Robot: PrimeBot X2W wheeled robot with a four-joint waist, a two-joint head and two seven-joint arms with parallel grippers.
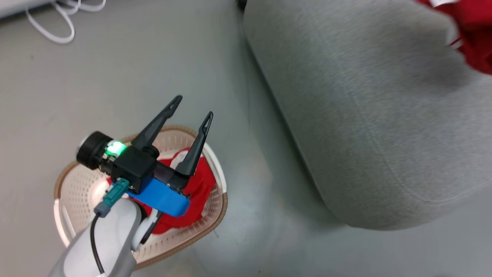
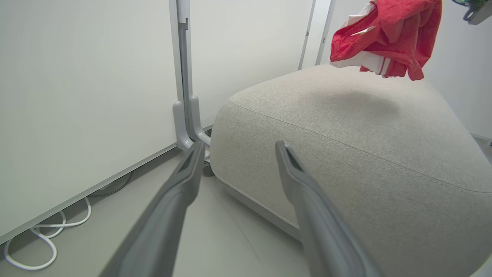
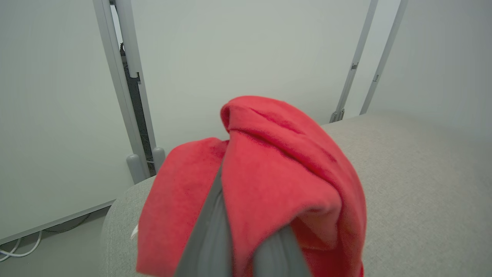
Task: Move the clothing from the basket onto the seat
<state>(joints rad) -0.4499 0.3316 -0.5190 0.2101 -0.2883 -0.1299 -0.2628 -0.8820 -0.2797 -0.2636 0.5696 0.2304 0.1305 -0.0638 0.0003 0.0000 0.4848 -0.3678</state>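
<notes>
The basket (image 1: 85, 184) stands on the floor at the lower left, and one red piece of clothing (image 1: 200, 188) lies in it. My left gripper (image 1: 193, 107) hovers over the basket, open and empty; in its own wrist view the left gripper (image 2: 239, 145) points at the grey seat (image 2: 346, 146). A second piece of red clothing (image 2: 388, 34) hangs just above the seat's top. It drapes over my right gripper (image 3: 242, 246), which is shut on it with the fingertips hidden in the cloth. The same clothing (image 1: 474, 34) shows at the top right, over the seat (image 1: 365, 115).
White wall panels with grey metal posts (image 2: 184, 96) stand behind the seat. A white cable (image 1: 57, 23) loops on the grey floor by the wall. A strip of bare floor (image 1: 250, 161) separates basket and seat.
</notes>
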